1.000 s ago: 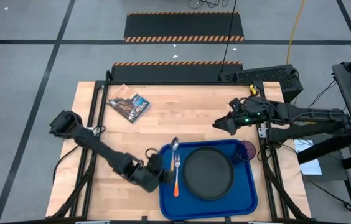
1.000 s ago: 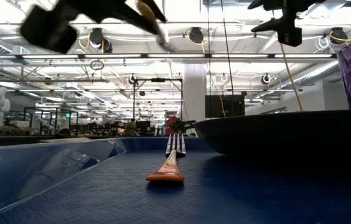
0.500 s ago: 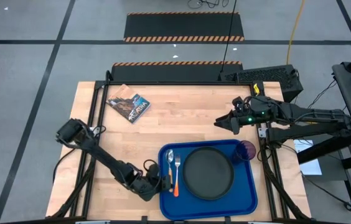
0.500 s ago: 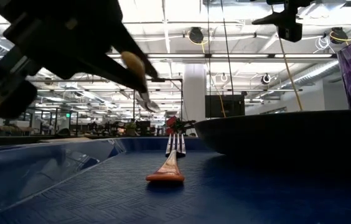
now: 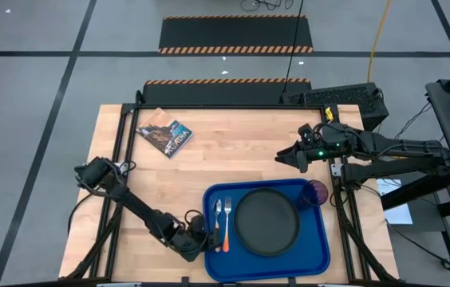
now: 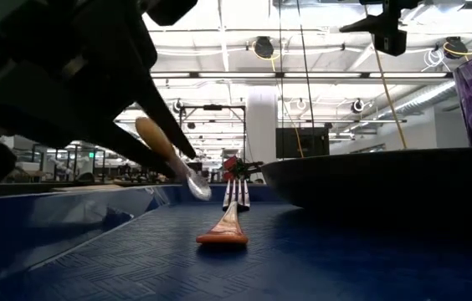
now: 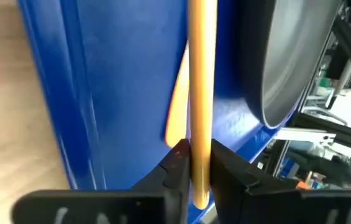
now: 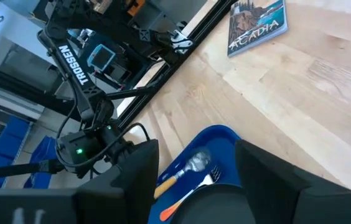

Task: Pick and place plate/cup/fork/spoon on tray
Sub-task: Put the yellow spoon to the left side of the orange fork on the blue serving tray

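Observation:
The blue tray (image 5: 321, 251) holds the dark plate (image 5: 266, 221), the purple cup (image 5: 315, 194) in its far right corner, and the orange-handled fork (image 5: 226, 229), which lies flat left of the plate. My left gripper (image 5: 203, 237) is at the tray's left rim, shut on the spoon (image 5: 216, 215), which reaches over the tray beside the fork. In the low view the spoon (image 6: 169, 159) slants down, its bowl (image 6: 197, 190) low over the tray floor. My right gripper (image 5: 289, 159) is open and empty above the table, beyond the tray's far edge. My left gripper pinches the spoon's yellow-orange handle near its free end (image 7: 199, 163) between its two fingers (image 7: 177, 168). It comes slanting down from the tray's left side. The handle sticks out past the fingertips toward the table's far edge, bowl end lowest. I cannot tell if the bowl touches the tray.
A booklet (image 5: 166, 133) lies on the wooden table at the far left, and it also shows in the right wrist view (image 8: 256, 22). Bare wood lies between the booklet and the tray. Black frame rails run along the table's left and right sides.
My left gripper has gone toward the table's near edge and down, still shut on the spoon. The spoon's bowl has come from the tray's far left rim to low over the tray floor beside the fork's tines, and the spoon now slants bowl-down.

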Controlling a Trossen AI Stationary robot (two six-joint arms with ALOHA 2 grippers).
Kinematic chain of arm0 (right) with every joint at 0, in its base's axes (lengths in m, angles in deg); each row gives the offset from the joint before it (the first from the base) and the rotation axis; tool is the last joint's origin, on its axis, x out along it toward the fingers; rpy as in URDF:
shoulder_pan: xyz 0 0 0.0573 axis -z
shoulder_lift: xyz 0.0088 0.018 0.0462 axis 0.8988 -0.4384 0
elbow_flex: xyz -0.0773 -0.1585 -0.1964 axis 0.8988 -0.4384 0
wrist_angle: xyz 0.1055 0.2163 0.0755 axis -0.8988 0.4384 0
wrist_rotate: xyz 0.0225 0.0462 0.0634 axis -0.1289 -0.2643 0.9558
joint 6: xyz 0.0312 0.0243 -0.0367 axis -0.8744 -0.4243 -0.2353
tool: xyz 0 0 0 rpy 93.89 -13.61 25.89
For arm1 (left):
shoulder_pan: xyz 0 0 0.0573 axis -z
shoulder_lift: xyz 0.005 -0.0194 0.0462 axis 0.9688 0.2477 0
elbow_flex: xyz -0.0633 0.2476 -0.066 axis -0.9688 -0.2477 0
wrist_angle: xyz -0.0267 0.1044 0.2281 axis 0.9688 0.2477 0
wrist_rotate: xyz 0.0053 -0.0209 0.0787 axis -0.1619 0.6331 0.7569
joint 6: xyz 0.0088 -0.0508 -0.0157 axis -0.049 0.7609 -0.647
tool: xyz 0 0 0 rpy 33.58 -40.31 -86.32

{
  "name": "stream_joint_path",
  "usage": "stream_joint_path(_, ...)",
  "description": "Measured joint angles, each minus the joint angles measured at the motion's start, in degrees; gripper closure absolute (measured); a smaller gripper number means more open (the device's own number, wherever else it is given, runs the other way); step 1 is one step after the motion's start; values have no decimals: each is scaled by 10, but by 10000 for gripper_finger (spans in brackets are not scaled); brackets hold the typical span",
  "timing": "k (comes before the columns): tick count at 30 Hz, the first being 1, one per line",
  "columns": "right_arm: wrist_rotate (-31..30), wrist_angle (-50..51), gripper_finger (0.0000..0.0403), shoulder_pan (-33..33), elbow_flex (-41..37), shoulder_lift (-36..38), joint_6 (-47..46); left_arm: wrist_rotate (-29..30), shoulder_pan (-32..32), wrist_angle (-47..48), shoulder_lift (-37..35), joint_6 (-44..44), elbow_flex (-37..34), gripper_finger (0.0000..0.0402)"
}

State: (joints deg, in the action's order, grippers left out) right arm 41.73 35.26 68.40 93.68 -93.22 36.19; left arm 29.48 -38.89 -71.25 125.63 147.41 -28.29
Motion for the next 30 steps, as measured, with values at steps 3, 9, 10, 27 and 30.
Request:
stream_joint_path(3, 0, -1, 200, 0, 0, 0, 0, -23, -5, 15, 0, 5, 0, 330)
stream_joint_path(9, 0, -1, 200, 0, 0, 0, 0, -52, -16, 33, 0, 5, 0, 324)
stream_joint_path(10, 0, -1, 200, 0, 0, 0, -1, -59, -18, 32, 0, 5, 0, 324)
stream_joint_path(27, 0, -2, 200, 0, 0, 0, -1, -129, -32, -8, -6, 8, 0, 209)
stream_joint_path(30, 11, -2, 200, 0, 0, 0, -1, -166, -40, -33, -6, 8, 0, 188)
